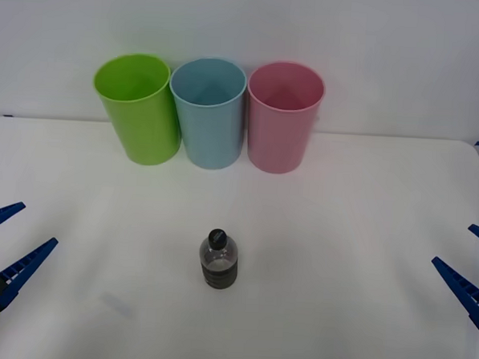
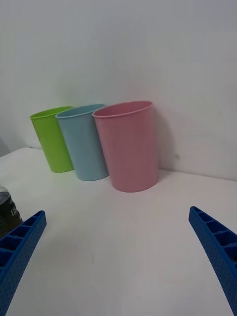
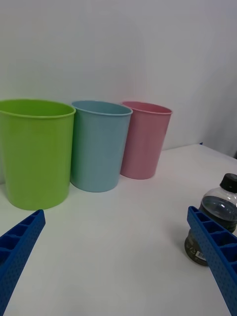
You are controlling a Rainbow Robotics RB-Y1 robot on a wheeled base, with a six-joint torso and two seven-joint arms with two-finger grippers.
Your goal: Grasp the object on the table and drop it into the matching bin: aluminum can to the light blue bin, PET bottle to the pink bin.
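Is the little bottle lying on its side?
No, the PET bottle stands upright on the table, black cap on top.

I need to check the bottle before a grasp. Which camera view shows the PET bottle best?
The front view: the PET bottle stands upright and whole on the table, nothing covering it. The left wrist view shows it partly behind a finger; the right wrist view catches just a sliver at the picture's edge.
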